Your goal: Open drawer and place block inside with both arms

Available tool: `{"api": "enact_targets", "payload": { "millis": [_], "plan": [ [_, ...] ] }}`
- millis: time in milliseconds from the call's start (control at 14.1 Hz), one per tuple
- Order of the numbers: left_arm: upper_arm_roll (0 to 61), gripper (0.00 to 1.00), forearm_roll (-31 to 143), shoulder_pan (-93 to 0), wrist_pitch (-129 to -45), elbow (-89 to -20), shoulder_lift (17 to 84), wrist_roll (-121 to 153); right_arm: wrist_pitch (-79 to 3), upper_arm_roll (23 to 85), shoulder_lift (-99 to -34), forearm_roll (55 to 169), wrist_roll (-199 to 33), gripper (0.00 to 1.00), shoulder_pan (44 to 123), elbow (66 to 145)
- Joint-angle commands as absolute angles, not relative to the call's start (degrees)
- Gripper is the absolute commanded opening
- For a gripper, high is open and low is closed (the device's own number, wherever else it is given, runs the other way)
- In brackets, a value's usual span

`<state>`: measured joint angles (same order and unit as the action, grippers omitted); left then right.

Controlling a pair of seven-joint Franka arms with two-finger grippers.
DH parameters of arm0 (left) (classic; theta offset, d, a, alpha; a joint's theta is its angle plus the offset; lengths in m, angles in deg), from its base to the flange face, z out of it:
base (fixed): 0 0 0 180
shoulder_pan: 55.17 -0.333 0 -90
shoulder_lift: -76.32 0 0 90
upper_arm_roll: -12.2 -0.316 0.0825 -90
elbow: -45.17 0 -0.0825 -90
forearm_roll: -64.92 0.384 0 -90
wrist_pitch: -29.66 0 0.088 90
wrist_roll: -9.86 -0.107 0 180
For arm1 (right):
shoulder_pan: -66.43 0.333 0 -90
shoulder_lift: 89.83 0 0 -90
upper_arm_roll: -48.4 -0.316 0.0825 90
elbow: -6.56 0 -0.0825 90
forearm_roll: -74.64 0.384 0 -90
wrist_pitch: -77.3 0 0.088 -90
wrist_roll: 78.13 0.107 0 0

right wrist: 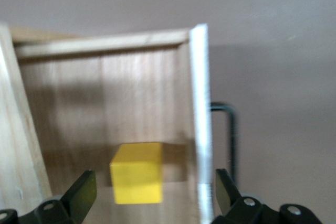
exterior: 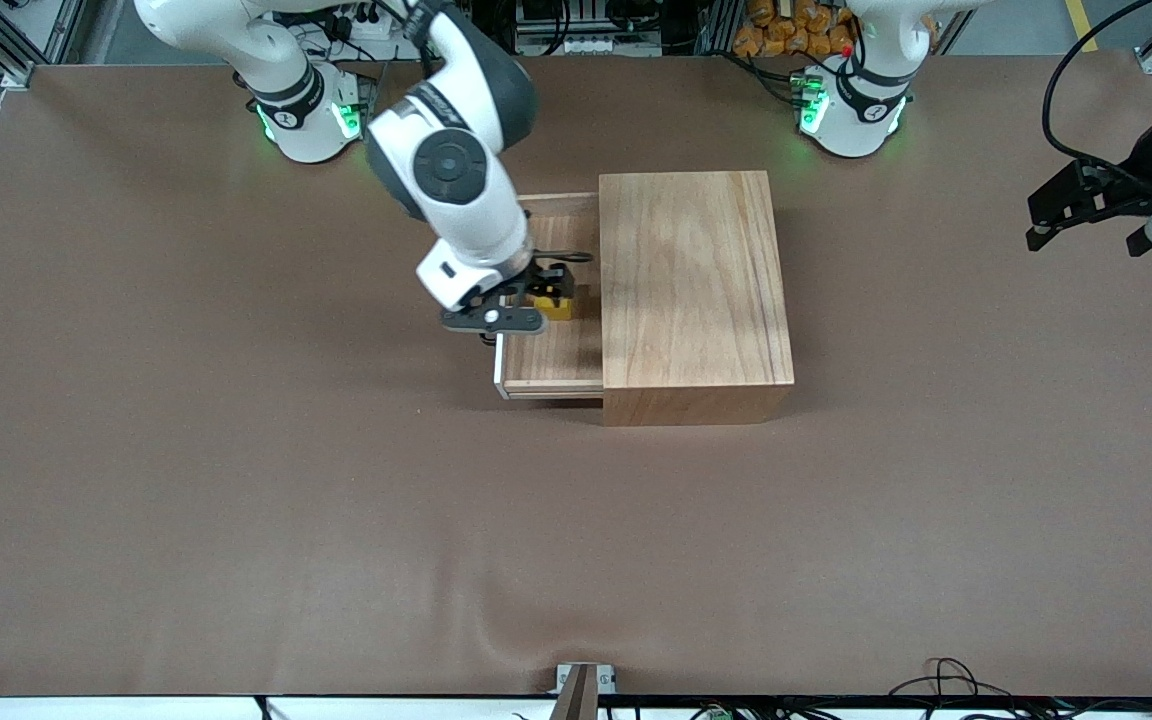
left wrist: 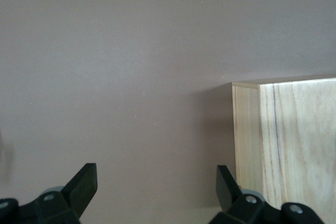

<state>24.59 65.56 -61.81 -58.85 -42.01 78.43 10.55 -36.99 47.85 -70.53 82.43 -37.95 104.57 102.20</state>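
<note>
Drawer (exterior: 551, 345) is pulled out of the light-wood box (exterior: 696, 290) toward the right arm's end of the table, w/ its pale front panel and black U-handle (right wrist: 230, 135) showing in the right wrist view. Going left to right in the front view: right gripper (exterior: 536, 300) hangs low over the open drawer, fingers spread wide w/ nothing pinched betw. them. Yellow block (right wrist: 137, 172) sits on the drawer floor just inside the front panel, apart from both fingers, so it looks released. Box stands mid-table. Left gripper (exterior: 1086, 215) waits up in the air over the left arm's end of the table, well apart from the box, fingers parted and empty per left wrist view. Judgement: opening and placing look done; what's left is prob. just pulling the right arm clear, maybe closing the drawer.
</note>
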Motion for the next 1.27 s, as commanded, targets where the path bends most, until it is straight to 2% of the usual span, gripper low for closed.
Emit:
{"api": "enact_targets", "payload": {
  "millis": [0,425,778,991,1203],
  "plan": [
    [25.0,1.00,64.9,-62.2,-58.4,-41.4,78.1,10.2,-31.4,47.3,-75.8,82.0,-48.3,1.00,98.8,103.1],
    [25.3,1.00,64.9,-62.0,-58.3,-41.3,78.0,10.3,-19.3,47.3,-83.2,81.4,-62.6,1.00,86.1,103.5],
    [25.4,1.00,64.9,-62.1,-58.4,-41.4,78.0,10.1,-13.0,47.3,-88.9,81.3,-77.8,1.00,72.4,103.4],
    [25.2,1.00,65.0,-62.2,-58.4,-41.4,78.0,10.0,-10.4,46.8,-90.8,80.6,-80.4,1.00,67.9,103.1],
    [20.5,1.00,65.4,-56.9,-58.3,-41.5,78.0,9.9,-8.0,47.0,-91.5,79.4,-81.2,1.00,64.8,101.8]
  ]
}}
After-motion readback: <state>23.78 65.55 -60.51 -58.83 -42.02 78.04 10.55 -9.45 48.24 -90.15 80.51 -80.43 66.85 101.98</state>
